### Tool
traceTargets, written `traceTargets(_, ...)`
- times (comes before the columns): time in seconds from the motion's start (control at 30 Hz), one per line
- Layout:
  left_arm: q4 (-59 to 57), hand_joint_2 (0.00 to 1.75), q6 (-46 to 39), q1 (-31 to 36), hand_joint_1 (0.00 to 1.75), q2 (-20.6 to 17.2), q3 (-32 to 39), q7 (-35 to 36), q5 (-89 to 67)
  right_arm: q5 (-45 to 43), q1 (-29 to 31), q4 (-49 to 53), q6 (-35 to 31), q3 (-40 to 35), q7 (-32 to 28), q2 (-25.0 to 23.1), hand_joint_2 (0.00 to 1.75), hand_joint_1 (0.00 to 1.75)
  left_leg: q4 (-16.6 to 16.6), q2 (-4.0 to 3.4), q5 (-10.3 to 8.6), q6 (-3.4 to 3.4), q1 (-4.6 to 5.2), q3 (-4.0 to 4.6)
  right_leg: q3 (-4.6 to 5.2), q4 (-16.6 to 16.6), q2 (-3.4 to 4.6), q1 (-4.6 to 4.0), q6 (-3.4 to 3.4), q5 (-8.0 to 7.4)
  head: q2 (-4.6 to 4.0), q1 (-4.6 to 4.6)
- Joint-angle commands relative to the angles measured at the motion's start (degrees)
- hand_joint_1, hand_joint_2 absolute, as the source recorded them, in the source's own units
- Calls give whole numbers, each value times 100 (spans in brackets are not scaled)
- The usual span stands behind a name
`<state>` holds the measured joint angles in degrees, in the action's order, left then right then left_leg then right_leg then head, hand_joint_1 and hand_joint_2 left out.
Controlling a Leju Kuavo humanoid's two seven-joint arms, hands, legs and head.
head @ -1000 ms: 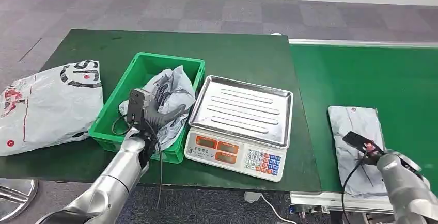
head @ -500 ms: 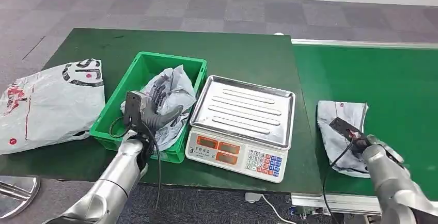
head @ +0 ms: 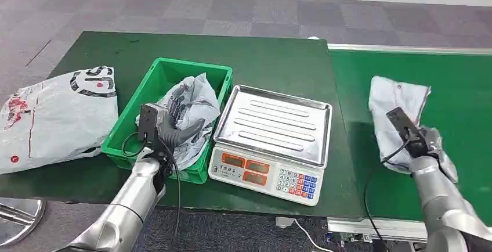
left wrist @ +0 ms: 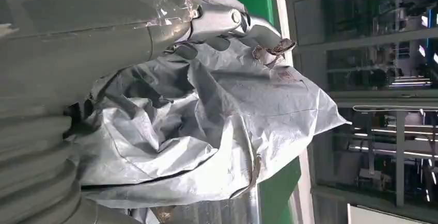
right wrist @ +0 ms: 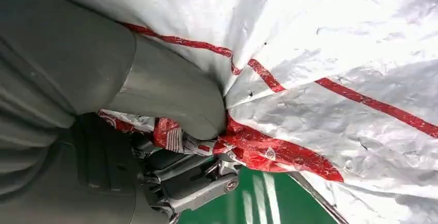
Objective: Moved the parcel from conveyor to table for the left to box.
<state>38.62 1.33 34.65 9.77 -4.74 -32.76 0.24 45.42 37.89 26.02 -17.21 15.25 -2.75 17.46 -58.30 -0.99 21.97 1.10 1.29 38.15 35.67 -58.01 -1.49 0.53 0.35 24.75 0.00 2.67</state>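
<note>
The parcel [head: 398, 97], a crumpled grey-white plastic mailer with red stripes [right wrist: 335, 53], hangs bunched above the green conveyor belt [head: 406, 66]. My right hand [head: 428, 143] grips its near end from below, and the thumb [right wrist: 170, 90] presses into the plastic. My left hand [head: 173, 123] lies with fingers [left wrist: 248, 25] spread over a grey bag [head: 200, 98] inside the green box [head: 123, 131] on the table [head: 261, 60]. The left hand holds nothing. That grey bag [left wrist: 206, 115] is wrinkled and slumps against the box's wall.
An electronic scale [head: 272, 125] with a steel tray stands between the box and the conveyor. A large white printed bag [head: 55, 118] lies at the table's left end. Cables run along both forearms. Grey carpet floor lies beyond the table.
My right hand has lifted the parcel off the belt, and the flat mailer has folded and bunched up. The left hand has barely shifted over the grey bag.
</note>
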Motion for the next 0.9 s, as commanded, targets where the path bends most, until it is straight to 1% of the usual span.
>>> traceTargets(0.03, -644, 175, -17, 295, 0, 74, 169, -127, 16, -1316, -599, 1731, -328, 890, -811, 9, 175, 175, 5, 29, 0, -18, -7, -5, -12, 7, -11, -3, -1, 6, 0, 0)
traceTargets(0.07, -644, 175, -20, 291, 0, 64, 166, -135, 17, -1329, -589, 1707, -375, 861, -805, -20, 175, 175, 7, 37, 2, -23, -12, -9, -22, 13, -14, -7, 2, 11, 0, 0)
traceTargets(0.1, -644, 175, -20, 291, 0, 64, 166, -135, 17, -1329, -589, 1707, -375, 861, -805, -20, 175, 175, 2, 34, 4, -14, -7, -8, -22, 5, -17, -3, 7, 14, 0, -2)
traceTargets(0.13, -641, 175, -19, 287, 0, 58, 167, -139, 18, -1325, -581, 1699, -396, 850, -805, -38, 175, 175, 5, 27, 6, -19, -10, -13, -25, 11, -5, -5, 6, 11, 0, -2)
traceTargets(0.23, -637, 175, -19, 283, 0, 54, 168, -142, 19, -1320, -571, 1686, -413, 838, -803, -48, 175, 175, 3, 13, 10, -19, -7, -6, -13, 6, 8, -3, 5, 7, 0, -2)
traceTargets(0.27, -637, 175, -19, 283, 0, 54, 168, -142, 19, -1320, -571, 1686, -413, 838, -803, -48, 175, 175, 2, 16, 8, -14, -1, -4, -9, 1, 1, 2, 6, 9, 0, -2)
traceTargets(0.3, -620, 175, -19, 286, 0, 68, 173, -211, 28, -1625, -619, 1824, -705, 911, -1187, -75, 175, 175, 3, 16, 8, -21, -6, -6, -11, 5, 8, -2, 4, 8, 0, -2)
traceTargets(0.33, -643, 175, -72, 327, 0, 102, 156, -366, 6, -1976, -872, 2264, -793, 917, -1444, -66, 175, 175, 1, 18, 9, -16, -5, -4, -10, 2, 1, -1, 5, 10, 0, -2)
traceTargets(0.4, -592, 175, -298, 355, 0, 162, 152, -691, -29, -2325, -1315, 3176, -829, 918, -1673, -152, 175, 175, 7, 26, 7, -24, -10, -8, -17, 12, 1, -4, 4, 9, 0, 0)
traceTargets(0.43, -335, 175, -508, 292, 0, 187, 153, -724, -62, -2424, -1496, 3617, -815, 889, -1759, -235, 175, 175, 3, 31, 4, -13, -4, -1, -9, 3, -14, 0, 5, 12, 0, 0)
traceTargets(0.47, 87, 175, -645, 143, 0, 225, 154, -724, -19, -2481, -1723, 4193, -827, 803, -1832, -379, 175, 175, 5, 42, 4, -19, -8, -2, -14, 7, -19, -2, 4, 15, 0, -2)
traceTargets(0.5, 290, 175, -601, 81, 0, 243, 181, -724, 59, -2470, -1782, 4383, -818, 726, -1847, -438, 175, 175, 1, 33, 5, -13, -7, 1, -9, 3, -19, -3, 5, 15, 0, 0)
traceTargets(0.57, 840, 175, -623, -127, 0, 260, 210, -724, 204, -2230, -1896, 4990, -847, 249, -1760, -603, 175, 175, -1, 24, 9, -9, -5, 6, -7, 1, -15, -3, 8, 14, 0, -2)
traceTargets(0.63, 1010, 175, -681, -181, 0, 278, 246, -724, 247, -2187, -1917, 5193, -861, 13, -1750, -662, 175, 175, 1, 1, 22, -23, -8, -3, -11, 5, 22, -3, 5, 15, 0, -2)
traceTargets(0.67, 1145, 175, -673, -223, 0, 298, 268, -724, 287, -2157, -1947, 5320, -858, -167, -1757, -672, 175, 175, -1, 7, 16, -15, -5, 7, -4, 1, 7, -4, 5, 13, 0, -2)
traceTargets(0.7, 1250, 175, -695, -259, 0, 307, 271, -724, 288, -2156, -1957, 5372, -806, -368, -1750, -656, 175, 175, 1, -6, 24, -24, -5, -2, -8, 2, 25, -3, 2, 15, 0, -2)
traceTargets(0.73, 1311, 175, -715, -276, 0, 310, 270, -724, 280, -2152, -1939, 5346, -670, -507, -1700, -635, 175, 175, 0, 3, 18, -19, -5, 7, -1, 1, 12, -3, 3, 14, 0, -2)
traceTargets(0.77, 1156, 175, -639, -219, 0, 255, 225, -724, 321, -1983, -1754, 4992, 436, -1299, -1097, -582, 175, 175, 0, -5, 23, -27, -7, 2, -1, 2, 26, -4, 0, 17, 0, -2)
traceTargets(0.8, 1169, 175, -603, -227, 0, 242, 221, -724, 317, -1766, -1636, 4690, 719, -1681, -958, -565, 175, 175, 4, -6, 24, -33, -11, -5, -7, 7, 33, -7, -3, 16, 0, -2)
traceTargets(0.83, 1175, 175, -595, -230, 0, 234, 213, -724, 305, -1477, -1575, 4482, 827, -2024, -887, -584, 175, 175, 0, -14, 23, -26, -11, -2, -3, 5, 36, -8, -2, 13, 0, 0)
traceTargets(0.87, 1176, 175, -584, -228, 0, 236, 215, -724, 305, -1307, -1533, 4297, 731, -2256, -871, -696, 175, 175, 4, -17, 23, -27, -9, -4, -6, 7, 39, -7, -4, 14, 0, -2)
traceTargets(0.9, 1192, 175, -590, -236, 0, 238, 214, -724, 303, -1224, -1504, 4157, 853, -2469, -854, -773, 175, 175, 9, -39, 25, -32, -15, -14, -12, 16, 64, -13, -5, 7, 0, -2)
